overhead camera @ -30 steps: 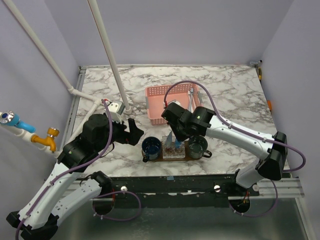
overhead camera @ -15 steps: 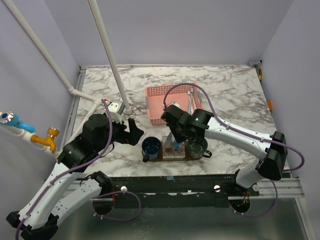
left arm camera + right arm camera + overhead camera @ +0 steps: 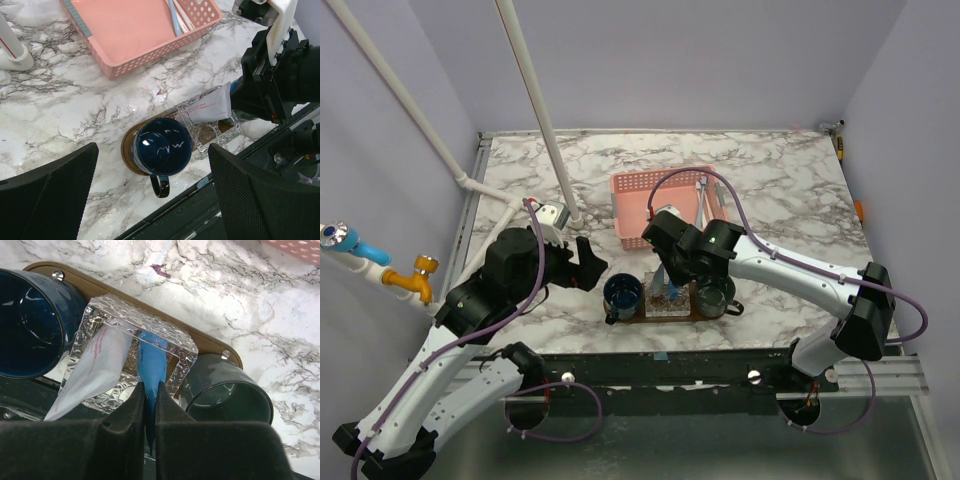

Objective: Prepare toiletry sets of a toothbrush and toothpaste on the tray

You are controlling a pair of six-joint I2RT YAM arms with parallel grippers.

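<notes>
While I am watching from the remote station, I am logging:

- Right gripper (image 3: 150,390): pinching narrowly on a blue toothpaste tube (image 3: 151,362), which is standing in the clear holder (image 3: 135,320) beside a leaning white tube (image 3: 97,365).
- Tray (image 3: 80,282): lying mid-way along the counter's near edge, carrying the holder between a dark blue cup (image 3: 162,146) and a darker cup (image 3: 227,397).
- Left gripper (image 3: 590,263): hanging wide open, gripping nothing, just left of the tray.
- Pink basket (image 3: 150,47): sitting mid-counter, holding toothbrushes (image 3: 175,17).
</notes>
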